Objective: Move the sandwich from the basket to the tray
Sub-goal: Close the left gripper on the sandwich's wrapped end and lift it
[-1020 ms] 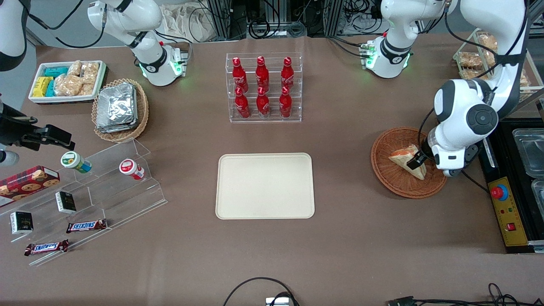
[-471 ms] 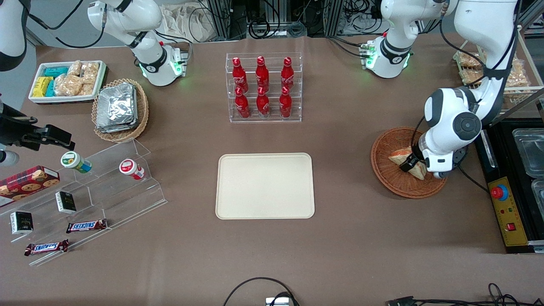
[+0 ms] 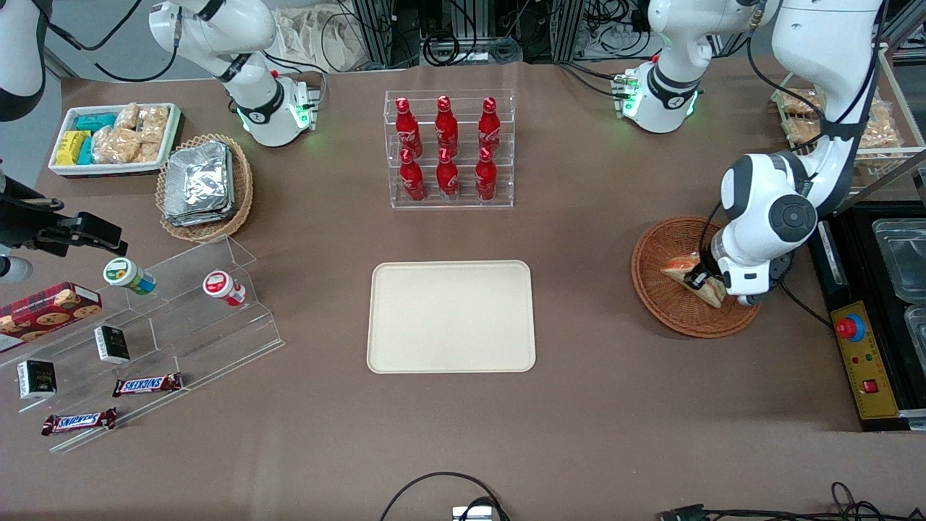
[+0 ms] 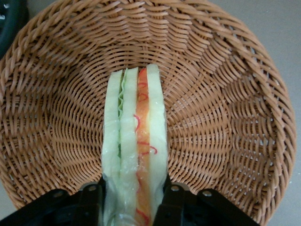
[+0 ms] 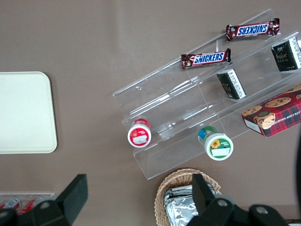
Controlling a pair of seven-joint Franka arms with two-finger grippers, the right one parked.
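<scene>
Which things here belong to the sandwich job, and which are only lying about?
Belong to the job:
sandwich, standing in the basket
gripper, shut on the sandwich
tray, nothing on it

Only lying about:
cola bottles
Snickers bars
foil packets
cookie box

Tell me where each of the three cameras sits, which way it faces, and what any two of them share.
Front view: high above the table, facing both arms; the gripper sits in the basket.
Left wrist view: on the working wrist, looking along black fingers pressed on the sandwich in the basket.
Right wrist view: on the parked wrist, looking down on the clear snack stand; its own fingers show.
Shared: front and left wrist views show the sandwich; front and right wrist views show the tray.
</scene>
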